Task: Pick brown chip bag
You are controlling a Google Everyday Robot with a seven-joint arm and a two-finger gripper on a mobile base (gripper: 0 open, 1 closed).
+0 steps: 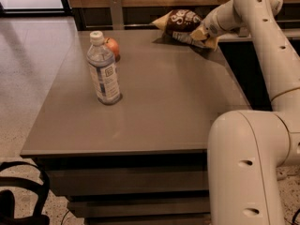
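The brown chip bag (182,20) is dark brown with yellow ends and white lettering. It hangs tilted just above the far right corner of the grey table (154,102), with its shadow on the tabletop below. My gripper (202,32) reaches in from the right and is shut on the bag's right yellow end. The white arm (262,41) curves down the right side of the view.
A clear water bottle (104,70) stands upright on the left part of the table. A reddish apple (113,46) lies just behind it. A wooden wall and a metal post (115,11) run behind the table. A black object (18,205) sits on the floor at lower left.
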